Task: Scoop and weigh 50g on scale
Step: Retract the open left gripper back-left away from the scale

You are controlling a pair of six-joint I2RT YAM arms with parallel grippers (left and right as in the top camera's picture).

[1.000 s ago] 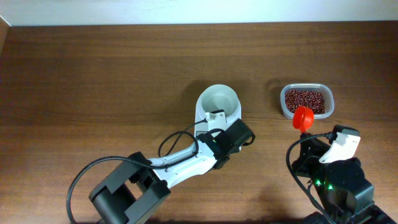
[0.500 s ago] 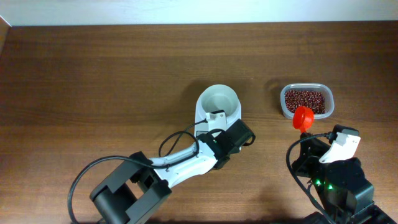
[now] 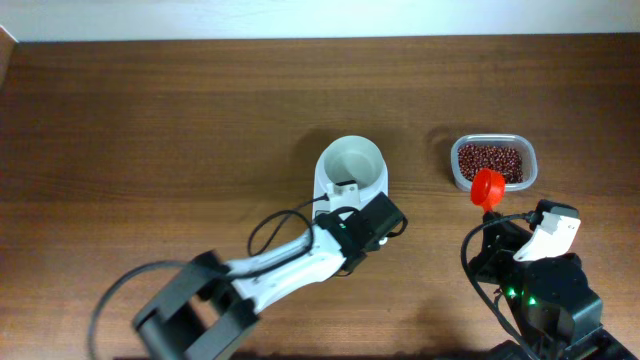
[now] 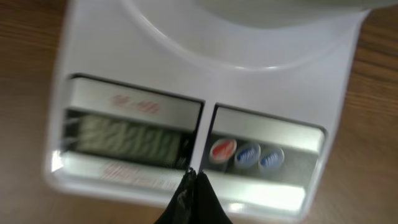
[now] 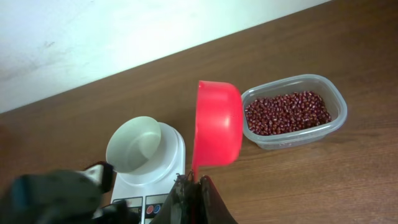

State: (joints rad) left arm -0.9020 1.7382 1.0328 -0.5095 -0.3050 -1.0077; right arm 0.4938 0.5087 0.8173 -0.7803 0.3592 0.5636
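– Where did my scale end up?
– Your scale [image 4: 205, 74] sat near the middle of the table [image 3: 150, 120], with the white bowl [image 3: 352, 160] on its far part.
– And my left gripper?
– Your left gripper [image 4: 193, 179] was pinched fully together and held nothing. Its tip was over the scale's near edge, between the display [image 4: 127, 138] and the buttons [image 4: 247, 153]. I couldn't tell whether it touched.
– The right one?
– Your right gripper [image 5: 193, 186] was clamped on the handle of the red scoop [image 5: 217, 124]. That was off to the right of the scale, at the near edge of the tub [image 5: 292, 140] of beans [image 5: 286, 113].
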